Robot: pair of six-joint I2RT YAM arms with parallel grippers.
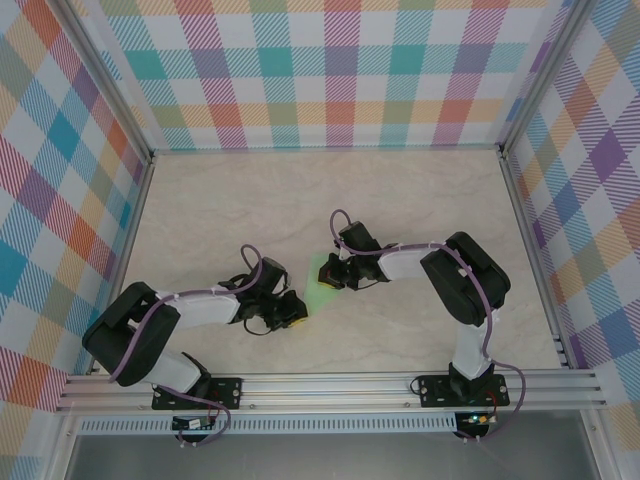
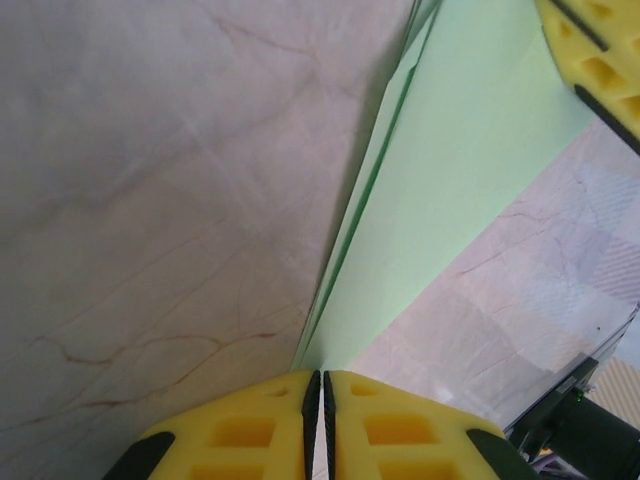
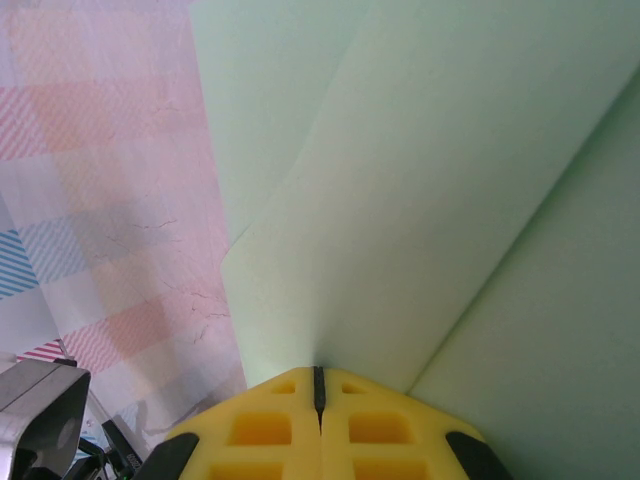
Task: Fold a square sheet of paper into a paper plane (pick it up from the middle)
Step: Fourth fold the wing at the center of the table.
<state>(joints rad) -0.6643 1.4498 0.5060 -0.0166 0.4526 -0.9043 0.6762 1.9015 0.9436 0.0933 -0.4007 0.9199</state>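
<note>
– Yellow pads (image 2: pixel 245 430) of the left gripper (image 2: pixel 322 382) sat closest to its wrist camera, pressed almost together. What was between them?

– Nothing; one pointed end of the sheet of paper (image 2: pixel 460 180) lay just ahead of the fingertips. The mint-green layers ran straight towards the slit between the jaws, but the left gripper was not pinching it there

– And the other arm?

– The right gripper (image 3: pixel 319 374) was clamped on the paper, its jaws tight together, with the green surface fanning out from the pinch point in two or three overlapping planes

– Where was the sheet itself?

– From above it showed between the two grippers near the middle of the table (image 1: pixel 250 190), close to the right gripper's fingers. Whether it was resting on the marbled surface or lifted off it, and if so how high, could not be told

– How far had the folding got?

– At least one fold was in. The left wrist view showed two layers meeting along a sharp edge with a dark gap between them, so it was no flat square. It probably had not reached a slim dart yet: the panels looked broad and loose, and no clear nose or wings could be made out

– So what was left?

– Most likely the narrowing folds and a firm centre crease
</note>
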